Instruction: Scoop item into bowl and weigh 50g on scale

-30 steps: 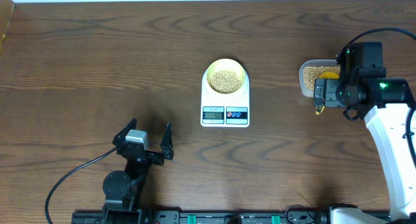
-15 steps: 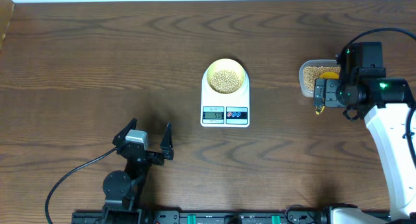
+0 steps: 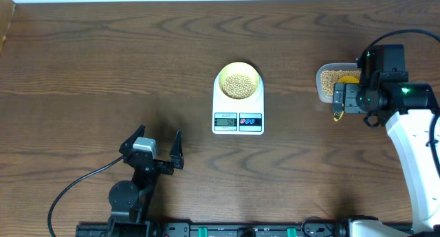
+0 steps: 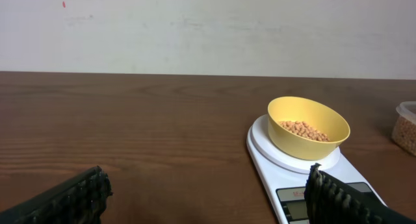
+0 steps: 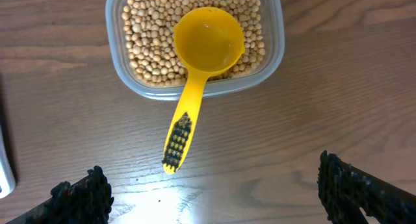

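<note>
The pale yellow bowl [image 3: 238, 82] sits on the white scale [image 3: 238, 119] at the table's middle, with tan beans [image 3: 238, 85] in it. It also shows in the left wrist view [image 4: 309, 128] on the scale [image 4: 273, 152]. A clear tub of beans [image 5: 149, 42] holds a yellow scoop [image 5: 207, 39], its handle [image 5: 178, 139] resting over the tub's rim onto the table. My right gripper [image 5: 211, 191] is open and empty, above the table just in front of the tub. My left gripper [image 4: 211, 198] is open and empty, well above the table at the front left.
The clear tub [image 3: 328, 82] stands at the right, partly under my right arm [image 3: 385, 86]. A black cable [image 3: 75, 189] trails from my left arm. The table's back edge meets a white wall.
</note>
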